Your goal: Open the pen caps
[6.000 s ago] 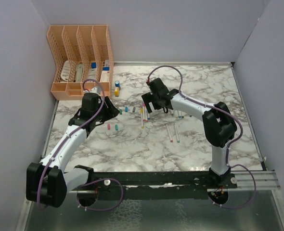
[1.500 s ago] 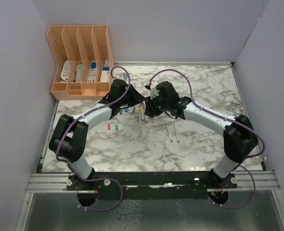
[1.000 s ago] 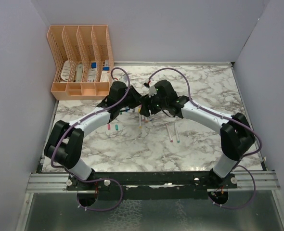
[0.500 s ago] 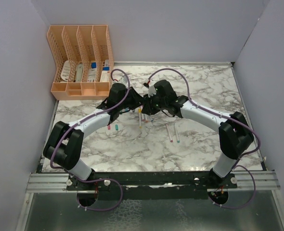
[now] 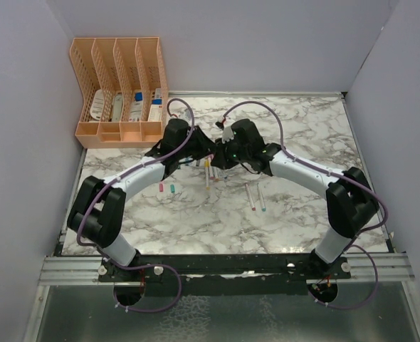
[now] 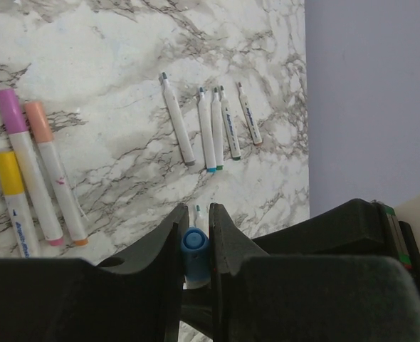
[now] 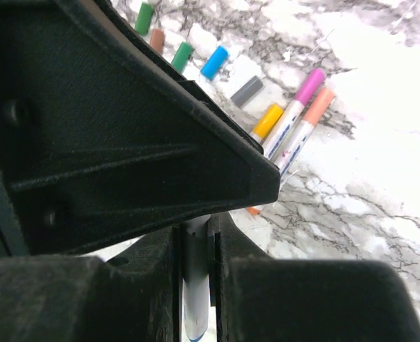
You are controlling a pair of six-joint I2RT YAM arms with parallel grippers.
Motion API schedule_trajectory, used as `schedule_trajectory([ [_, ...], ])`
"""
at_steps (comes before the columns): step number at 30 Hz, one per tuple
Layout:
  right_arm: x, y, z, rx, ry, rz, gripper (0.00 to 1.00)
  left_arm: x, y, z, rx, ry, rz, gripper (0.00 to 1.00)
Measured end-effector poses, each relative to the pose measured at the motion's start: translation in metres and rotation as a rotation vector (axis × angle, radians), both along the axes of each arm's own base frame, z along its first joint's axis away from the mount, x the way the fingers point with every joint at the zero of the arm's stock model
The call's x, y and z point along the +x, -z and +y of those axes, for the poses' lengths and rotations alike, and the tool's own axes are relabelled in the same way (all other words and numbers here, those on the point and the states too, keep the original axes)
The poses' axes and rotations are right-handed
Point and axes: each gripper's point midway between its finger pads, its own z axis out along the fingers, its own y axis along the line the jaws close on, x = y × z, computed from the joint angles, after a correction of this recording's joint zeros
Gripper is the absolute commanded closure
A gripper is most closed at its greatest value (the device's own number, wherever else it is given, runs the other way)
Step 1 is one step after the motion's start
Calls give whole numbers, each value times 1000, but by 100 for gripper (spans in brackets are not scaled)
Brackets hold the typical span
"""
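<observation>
Six seconds ago the two arms were well apart, the left one out over the left part of the table (image 5: 302, 121). By a second and a half ago they had come together over its far middle, and since then they have barely shifted. The left pincer (image 6: 196, 217) is clamped on a blue cap (image 6: 195, 246), which sits upright between its fingers and clear of the table. The right pincer (image 7: 194, 235) is closed tight around a thin white barrel (image 7: 194, 285). Because the two wrists almost touch in the top view, this is very likely one pen held at both ends. That would put the task at the pull itself, with both grips made and only the drawing apart left to do. Neither wrist view shows the joint between cap and barrel, so I cannot tell whether the cap has come free. A row of loose caps (image 7: 181, 55), green, brown, blue and grey, lies on the marble beyond the right pincer. Several uncapped pens (image 6: 208, 128) lie side by side farther off, so much of the job looks done. Three capped pens (image 6: 25, 167), purple, orange and yellow, lie close together and appear to be still waiting. A straight pull along the barrel should suit, since a skewed one could let the narrow barrel slip in the grip.
</observation>
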Motion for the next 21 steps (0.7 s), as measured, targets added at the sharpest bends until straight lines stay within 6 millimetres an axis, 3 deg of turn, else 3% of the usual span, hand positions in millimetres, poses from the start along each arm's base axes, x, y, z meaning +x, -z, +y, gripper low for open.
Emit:
schedule_trajectory([
  [4,3,-6,-11,36,35,-44,99,5,-8,-11,-10,64,19,100],
  [6,-8,-3,-21,38,36,-31,99,17,-16,-12,-12,62,-6,100],
  [8,-33,8,-29,18,15,17,99,42,-28,2,-15,8,-50,100],
  [12,-56,24,-36,-15,-3,74,99,69,-35,31,-4,-81,-94,100],
  [18,-51,30,-48,-78,56,77,99,50,-1,35,71,-58,-33,100],
  [21,-39,28,-54,-122,110,53,99,21,32,47,168,-39,53,100],
])
